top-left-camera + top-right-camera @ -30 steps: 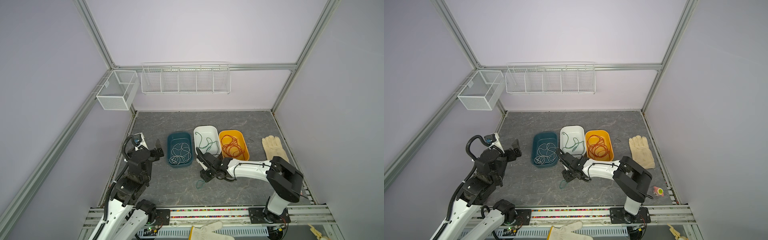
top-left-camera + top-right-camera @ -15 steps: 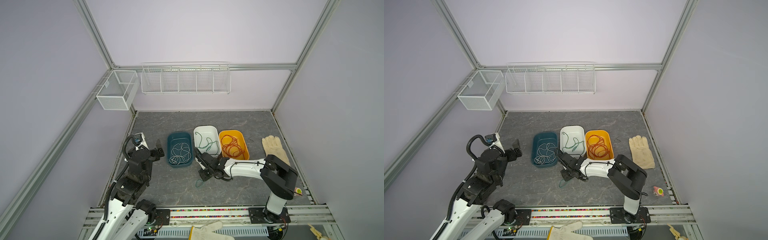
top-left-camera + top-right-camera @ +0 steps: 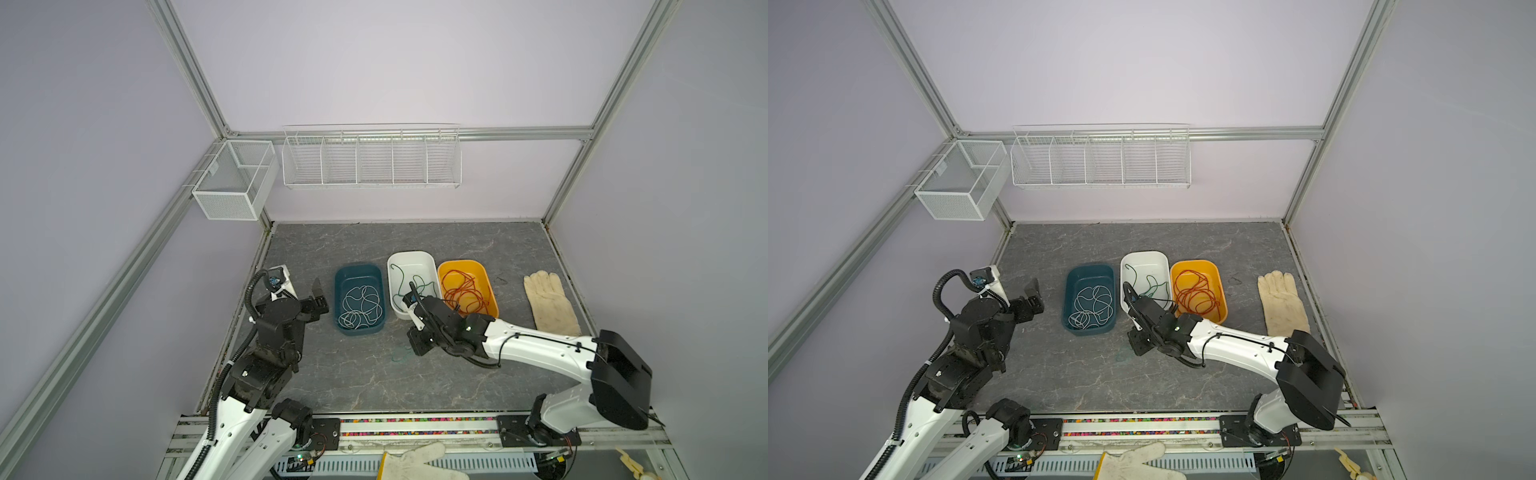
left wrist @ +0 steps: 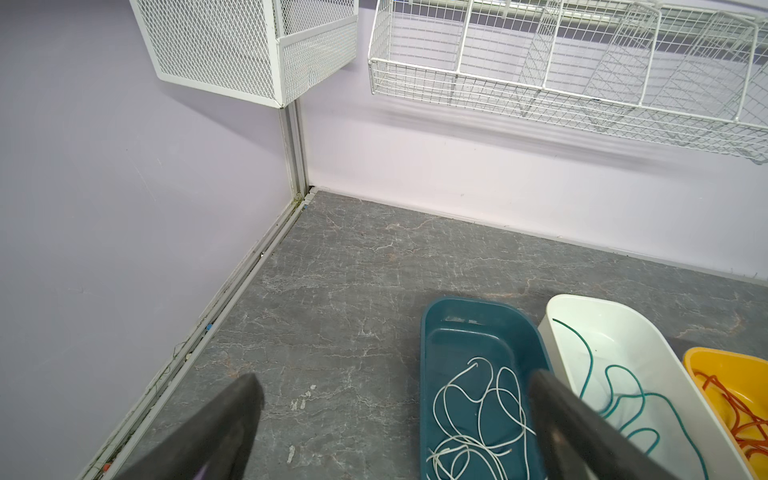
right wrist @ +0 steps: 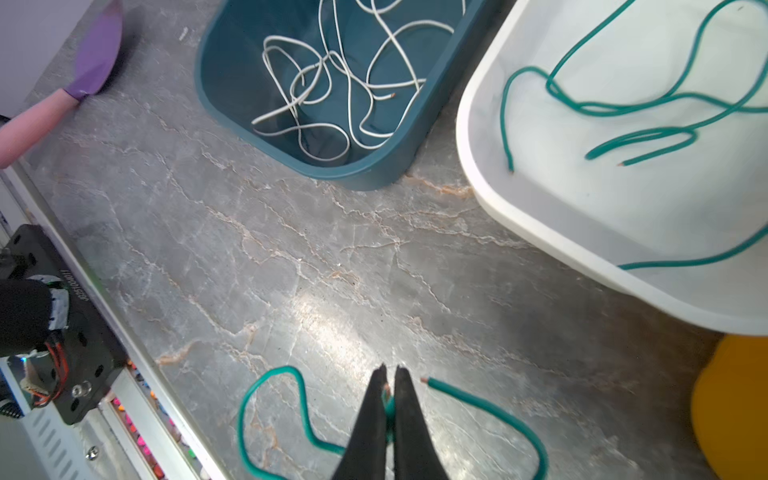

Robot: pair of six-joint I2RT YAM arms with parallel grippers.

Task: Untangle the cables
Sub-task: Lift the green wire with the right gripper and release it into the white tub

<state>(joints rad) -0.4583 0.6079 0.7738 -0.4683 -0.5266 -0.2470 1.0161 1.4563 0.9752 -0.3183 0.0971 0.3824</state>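
I'm looking steeply down in both top views; my close wrist cameras are sharing the teal plastic tray (image 4: 457, 345).

White-shelled arms (image 3: 536, 349) with black joints, ribbed black hose (image 3: 249, 293) on the left, thin black wire (image 3: 544, 338) along the right

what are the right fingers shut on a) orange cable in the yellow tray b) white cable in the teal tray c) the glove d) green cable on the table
d: the right fingers pinch a green cable lying on the table.
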